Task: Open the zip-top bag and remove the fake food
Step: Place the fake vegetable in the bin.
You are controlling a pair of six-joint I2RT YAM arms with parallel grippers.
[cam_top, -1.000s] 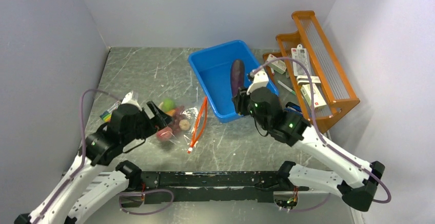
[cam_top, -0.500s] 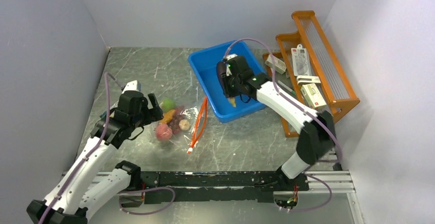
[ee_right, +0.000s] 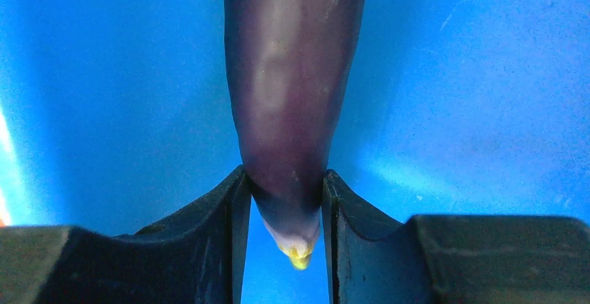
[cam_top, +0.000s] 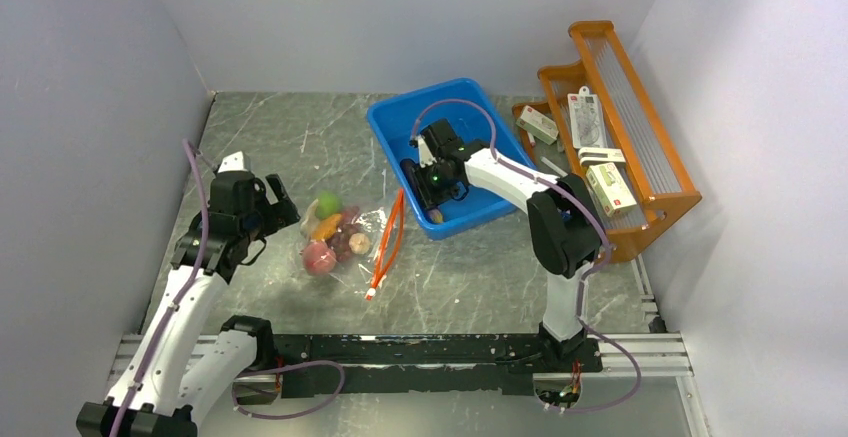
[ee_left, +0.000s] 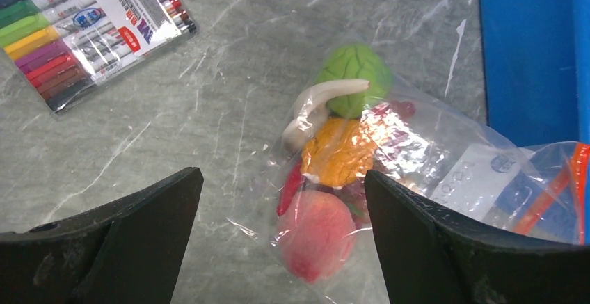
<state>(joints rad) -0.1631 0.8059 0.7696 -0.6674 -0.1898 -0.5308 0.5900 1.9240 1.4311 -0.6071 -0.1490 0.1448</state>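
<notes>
The right gripper (ee_right: 284,210) pinches the purple eggplant (ee_right: 292,74) by its tip over the blue bin (ee_right: 487,74), so this looks like the drop-off step, and letting go comes next. The left gripper (ee_left: 282,179), spread wide, hovers just left of the zip-top bag (ee_left: 459,172), with more fake food (ee_left: 341,154) close by.

The left arm (cam_top: 185,302) and right arm (cam_top: 512,178) share one build: white tube-like links between bulky black joint housings. A thin lilac cable (cam_top: 452,102) loops along each. The left gripper (ee_left: 278,206) and right gripper (ee_right: 285,200) have matt-black, wedge-shaped fingers. A small green light (cam_top: 437,169) glows on the right wrist. Both bases sit on a black rail (cam_top: 400,349).
</notes>
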